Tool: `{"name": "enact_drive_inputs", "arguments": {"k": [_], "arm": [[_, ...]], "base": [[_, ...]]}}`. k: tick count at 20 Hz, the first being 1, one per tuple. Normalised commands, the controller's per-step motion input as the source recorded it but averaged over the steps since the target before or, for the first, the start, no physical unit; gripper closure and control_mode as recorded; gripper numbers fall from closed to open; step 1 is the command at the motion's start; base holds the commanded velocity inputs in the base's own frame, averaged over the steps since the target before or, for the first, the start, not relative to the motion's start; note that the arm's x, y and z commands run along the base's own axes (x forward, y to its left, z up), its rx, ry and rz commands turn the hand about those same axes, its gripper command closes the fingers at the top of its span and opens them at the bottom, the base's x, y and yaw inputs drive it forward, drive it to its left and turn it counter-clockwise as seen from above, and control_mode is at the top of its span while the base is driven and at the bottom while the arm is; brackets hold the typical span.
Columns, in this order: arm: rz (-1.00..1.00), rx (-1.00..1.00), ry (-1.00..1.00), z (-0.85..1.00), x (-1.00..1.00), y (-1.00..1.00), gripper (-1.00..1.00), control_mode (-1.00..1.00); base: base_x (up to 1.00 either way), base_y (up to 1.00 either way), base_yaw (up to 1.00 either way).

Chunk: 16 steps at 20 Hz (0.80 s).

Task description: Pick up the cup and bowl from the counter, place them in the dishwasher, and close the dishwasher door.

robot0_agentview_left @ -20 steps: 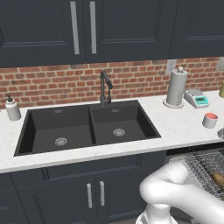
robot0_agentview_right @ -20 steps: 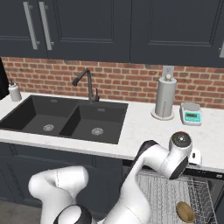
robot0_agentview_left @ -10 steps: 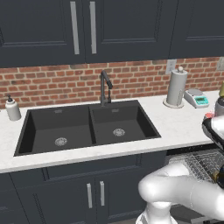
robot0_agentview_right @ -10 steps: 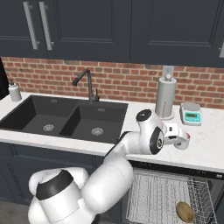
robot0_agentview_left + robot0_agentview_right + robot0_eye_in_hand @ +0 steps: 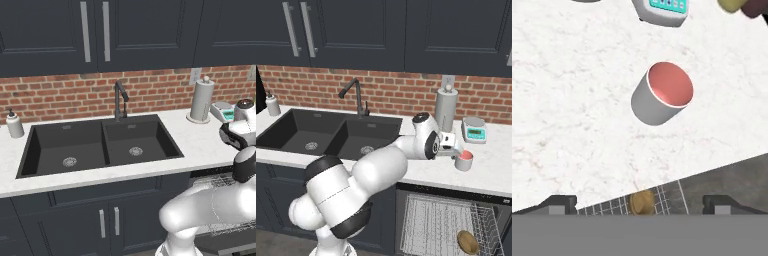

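The small squat grey-white cup with red inside (image 5: pixel 662 93) stands upright on the white speckled stone surface (image 5: pixel 572 100), mouth up, near its front edge. The two-finger pincer (image 5: pixel 456 152) hovers just beside it, fingers spread apart, grasping nothing. The tan-brown wooden bowl (image 5: pixel 468 242) lies in the silver wire dishwasher rack (image 5: pixel 426 220) below

Both base views face the counter (image 5: pixel 491 172); hand view looks down close.
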Motion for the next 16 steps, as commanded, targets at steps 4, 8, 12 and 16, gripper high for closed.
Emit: {"name": "enact_drive_inputs", "arguments": {"k": [4,8,12,16], "arm": [[0.00,0.20,0.08,0.28,0.09,-0.21,-1.00,-1.00],[0.00,0.06,0.17,0.03,0.43,-0.08,-1.00,-1.00],[0.00,0.00,0.01,0.00,0.36,0.19,-1.00,-1.00],[0.01,-0.03,0.09,0.00,0.43,0.23,-1.00,-1.00]], "base": [[0.00,0.00,0.00],[0.00,0.00,0.00],[0.00,0.00,0.00],[0.00,0.00,0.00]]}}
